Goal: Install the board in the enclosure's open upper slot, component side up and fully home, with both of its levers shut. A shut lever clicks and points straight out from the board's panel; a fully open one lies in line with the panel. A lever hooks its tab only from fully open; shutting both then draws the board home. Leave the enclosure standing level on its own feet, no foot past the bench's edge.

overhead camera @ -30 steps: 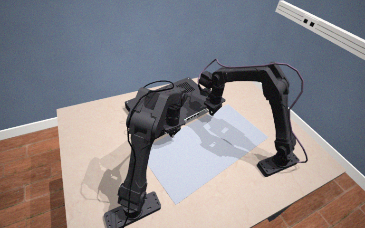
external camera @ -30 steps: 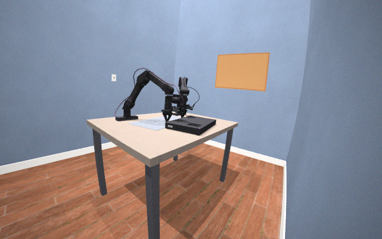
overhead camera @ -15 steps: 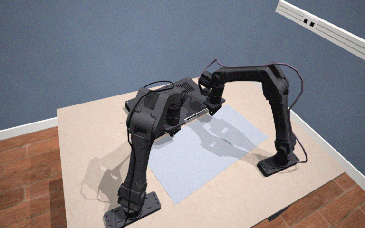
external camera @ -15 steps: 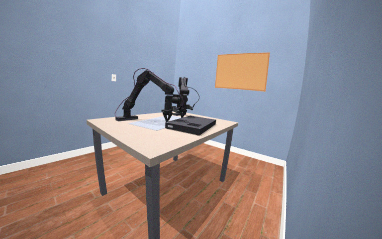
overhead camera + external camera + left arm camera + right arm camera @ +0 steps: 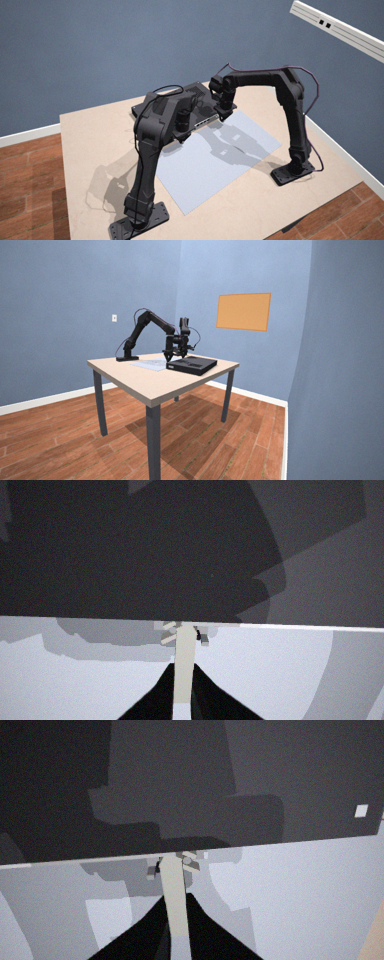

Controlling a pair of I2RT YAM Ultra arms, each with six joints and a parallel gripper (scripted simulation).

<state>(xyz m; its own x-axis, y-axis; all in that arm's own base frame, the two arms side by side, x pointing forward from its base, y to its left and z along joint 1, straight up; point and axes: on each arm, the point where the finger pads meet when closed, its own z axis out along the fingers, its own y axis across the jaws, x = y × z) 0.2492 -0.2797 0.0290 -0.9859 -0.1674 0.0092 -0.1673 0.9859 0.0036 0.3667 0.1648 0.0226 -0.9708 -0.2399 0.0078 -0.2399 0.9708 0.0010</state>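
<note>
Matt black enclosure (image 5: 167,93) (image 5: 192,364) (image 5: 150,550) (image 5: 200,785), smooth pale tabletop (image 5: 226,209) (image 5: 135,378).
</note>
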